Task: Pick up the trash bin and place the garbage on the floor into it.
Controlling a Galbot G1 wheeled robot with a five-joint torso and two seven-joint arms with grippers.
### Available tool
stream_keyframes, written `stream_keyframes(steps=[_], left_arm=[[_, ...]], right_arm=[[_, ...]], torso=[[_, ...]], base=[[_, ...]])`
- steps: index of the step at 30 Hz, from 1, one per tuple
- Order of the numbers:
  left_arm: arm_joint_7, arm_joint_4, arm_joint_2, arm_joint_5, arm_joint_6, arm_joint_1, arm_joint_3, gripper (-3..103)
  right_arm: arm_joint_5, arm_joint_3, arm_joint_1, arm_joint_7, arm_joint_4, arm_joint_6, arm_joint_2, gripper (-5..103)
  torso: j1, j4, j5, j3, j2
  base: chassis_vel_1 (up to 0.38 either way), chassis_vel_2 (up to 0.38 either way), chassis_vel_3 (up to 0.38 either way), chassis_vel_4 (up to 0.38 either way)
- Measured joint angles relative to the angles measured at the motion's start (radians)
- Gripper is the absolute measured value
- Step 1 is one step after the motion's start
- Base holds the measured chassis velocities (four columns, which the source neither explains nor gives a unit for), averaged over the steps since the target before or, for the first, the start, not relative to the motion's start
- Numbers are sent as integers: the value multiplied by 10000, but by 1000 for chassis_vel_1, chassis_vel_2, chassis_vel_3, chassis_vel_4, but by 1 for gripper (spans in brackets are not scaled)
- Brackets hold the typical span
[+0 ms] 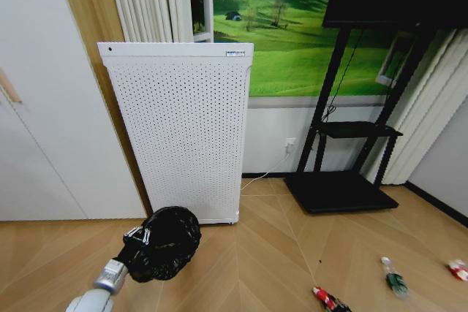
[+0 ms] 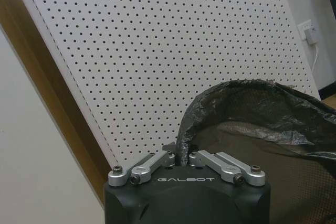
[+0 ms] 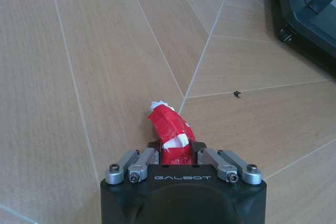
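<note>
So my left claw (image 2: 181,157) pinches the trash bin's (image 1: 162,242) rim lower left, ready; right claw (image 3: 178,156) is closing on a red-and-white packet (image 3: 169,132).

The small round black trash bin (image 1: 162,242) wears a crinkled, glossy plastic liner. The tall white perforated appliance panel (image 1: 186,133) looks matt. The red-and-white packet (image 3: 170,132) is shiny, creased film. The pale wood-plank floor (image 3: 94,51) is smooth with a satin sheen.
</note>
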Motion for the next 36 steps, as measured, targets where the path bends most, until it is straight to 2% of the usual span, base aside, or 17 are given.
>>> stream_keyframes(steps=[2, 10, 16, 19, 21, 23, 24, 26, 30, 36], left_arm=[[-5, 27, -5, 9, -24, -15, 47, 6], [-39, 79, -16, 33, -45, -69, 205, 6], [-54, 79, 0, 25, -46, -196, 403, 6], [-153, 69, 73, 5, 19, -394, 671, 6], [-172, 60, 89, 4, 35, -420, 730, 6], [-252, 25, 142, -2, 76, -478, 1038, 6], [-252, 25, 142, -2, 76, -478, 1038, 6], [-309, 22, 104, 29, 111, -516, 1269, 6], [-451, 61, -55, 67, 187, -603, 1637, 6], [-599, 244, -261, 108, 154, -713, 2026, 6]], right_arm=[[70, 132, -135, -10, 247, 1, -14, 25], [384, 517, -502, 71, 1224, -1, -200, 25], [734, 1518, -967, -41, 2740, 317, -540, 25], [963, 2474, -1600, -509, 4065, 697, -1029, 25], [1003, 2621, -1721, -658, 4261, 790, -1096, 25], [1532, 3316, -2504, -1609, 5437, 1430, -1394, 25], [1532, 3316, -2504, -1609, 5437, 1430, -1394, 25], [2102, 3740, -3285, -2255, 6593, 1920, -1505, 25], [2273, 3897, -3920, -2750, 7981, 2450, -1404, 25], [2119, 3574, -3803, -2961, 8954, 2659, -1143, 25]], torso=[[0, -4, 4, 1, 0], [0, -2, 0, 1, 0], [0, 1, 0, 1, 0], [0, 0, -2, 1, 0], [1, -3, -2, 1, 0], [0, -4, -4, 1, 0], [0, -4, -4, 1, 0], [0, -4, -2, 1, 0], [0, 0, -1, 0, 1], [0, -3, 0, 0, 0]], base=[[0, 0, 0, 0], [0, 0, 0, 0], [0, 0, 0, 0], [0, 0, 0, 0], [0, 0, 0, 0], [0, 0, 0, 0], [0, 0, 0, 0], [0, 0, 0, 0], [0, 0, 0, 0], [0, 0, 0, 0]])
